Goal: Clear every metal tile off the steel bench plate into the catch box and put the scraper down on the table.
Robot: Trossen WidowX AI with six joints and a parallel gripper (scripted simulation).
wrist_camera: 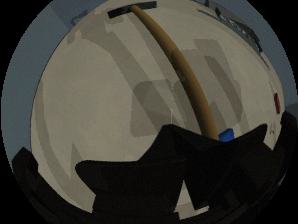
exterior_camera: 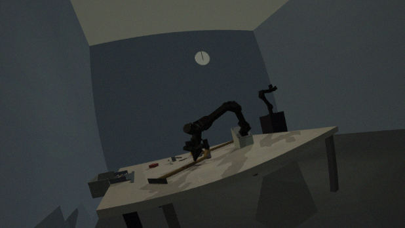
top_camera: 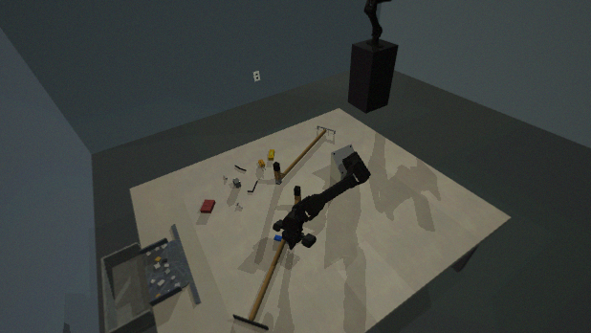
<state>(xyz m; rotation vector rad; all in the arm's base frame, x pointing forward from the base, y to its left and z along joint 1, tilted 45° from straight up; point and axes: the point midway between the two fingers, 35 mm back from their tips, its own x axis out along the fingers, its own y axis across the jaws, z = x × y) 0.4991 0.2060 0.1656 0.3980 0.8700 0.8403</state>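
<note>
- gripper: fingers together, nothing clamped
- long scraper lies on the desk, handle running from beneath the gripper out to its blade
- you likely need to open, aligned across that handle

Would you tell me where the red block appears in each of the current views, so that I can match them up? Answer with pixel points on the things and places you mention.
Top: the red block (top_camera: 207,206) (exterior_camera: 153,165) (wrist_camera: 277,103) is left of centre.
Exterior: below and left of centre, toward the table's far edge.
Wrist: at the right edge, about mid-height.
Shared landmark: the long wooden handle (top_camera: 268,282) (exterior_camera: 183,169) (wrist_camera: 192,82).
</note>
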